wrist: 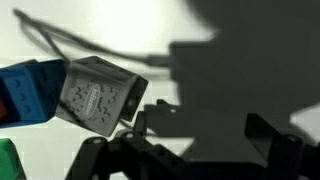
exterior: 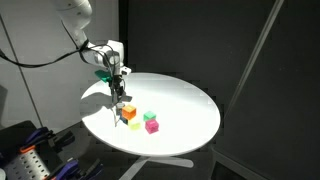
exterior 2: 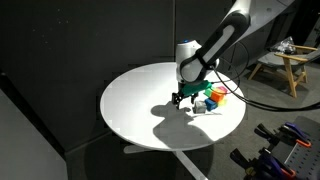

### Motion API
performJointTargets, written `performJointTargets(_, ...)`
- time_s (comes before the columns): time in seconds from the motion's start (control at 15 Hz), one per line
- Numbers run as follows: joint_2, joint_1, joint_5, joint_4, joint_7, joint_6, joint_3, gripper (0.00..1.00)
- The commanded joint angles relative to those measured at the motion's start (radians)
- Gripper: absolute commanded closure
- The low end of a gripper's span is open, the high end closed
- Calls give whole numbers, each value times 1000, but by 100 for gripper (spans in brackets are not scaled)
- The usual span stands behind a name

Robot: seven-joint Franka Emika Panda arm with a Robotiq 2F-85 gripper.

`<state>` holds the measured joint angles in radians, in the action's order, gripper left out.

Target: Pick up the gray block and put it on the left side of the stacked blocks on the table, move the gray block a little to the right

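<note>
"Between the fingers (wrist: 268, 132), what is there?"

"Nothing, only bare table (wrist: 130, 20) and shadow. The gripper (wrist: 190, 150) stands spread wide and grips no block."

"Then where is the gray block (wrist: 97, 97)?"

"Just outside one finger, near its tip. It rests on the table with a corner turned toward the wrist camera. It is not between the pads at all."

"Why would it sit there and not in the grasp?"

"My reading is that it is already set down. A finger standing beside it suits a sideways nudge better than a fresh pick. For a small shift, pushing with the finger's outer face looks the simpler way."

"And beyond the block?"

"On its far side from that finger lies a blue block (wrist: 30, 92), close against it; whether they touch I cannot tell. A green block (wrist: 7, 160) shows at the corner of the wrist view, further out from the same finger."

"Are those the stack?"

"Likely part of it. In an exterior view the fingertips hang low, just beside the stacked blocks (exterior: 127, 111), where orange shows. A magenta block (exterior: 152, 126) lies further off across the table — loose, and apart from the fingertips."

"What could go wrong?"

"A push carried too far would press gray into blue and shove the stack."
</note>
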<state>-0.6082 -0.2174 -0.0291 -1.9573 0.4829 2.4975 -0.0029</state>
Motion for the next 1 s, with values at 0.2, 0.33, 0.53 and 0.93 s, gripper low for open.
performJointTargets(0.2, -22, 7, 23, 25, -38, 2, 0, 0)
performJointTargets(0.33, -26, 7, 23, 27, -39, 1, -1, 0)
performJointTargets(0.53, -31, 6, 23, 29, -38, 0, -2, 1)
performJointTargets(0.93, -33, 8, 23, 29, -44, -2, -4, 7)
